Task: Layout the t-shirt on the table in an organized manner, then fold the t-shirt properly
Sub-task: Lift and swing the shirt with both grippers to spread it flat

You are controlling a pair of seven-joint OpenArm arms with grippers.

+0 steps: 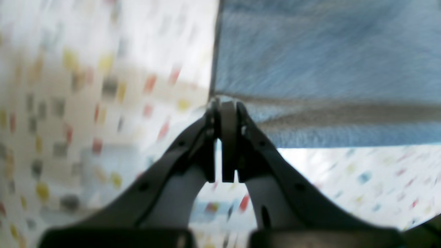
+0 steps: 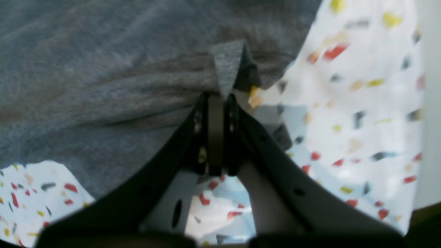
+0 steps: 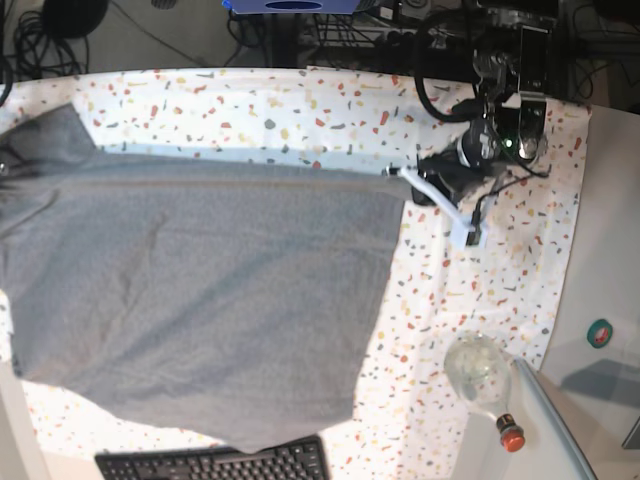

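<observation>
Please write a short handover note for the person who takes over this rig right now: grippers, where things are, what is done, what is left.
Left gripper: shut on a corner of the t-shirt.
Right gripper: shut on another edge of the shirt; the cloth bunches at its tips.
The shirt lies mostly spread on the table, one corner held up.
Done: laying out nearly finished.
Left: release the shirt, smooth it, then all the folds.

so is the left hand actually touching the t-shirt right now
Touching. The left wrist view shows the left hand closed on the corner of the t-shirt, with the grey fabric running straight into its tips and no gap.
</observation>
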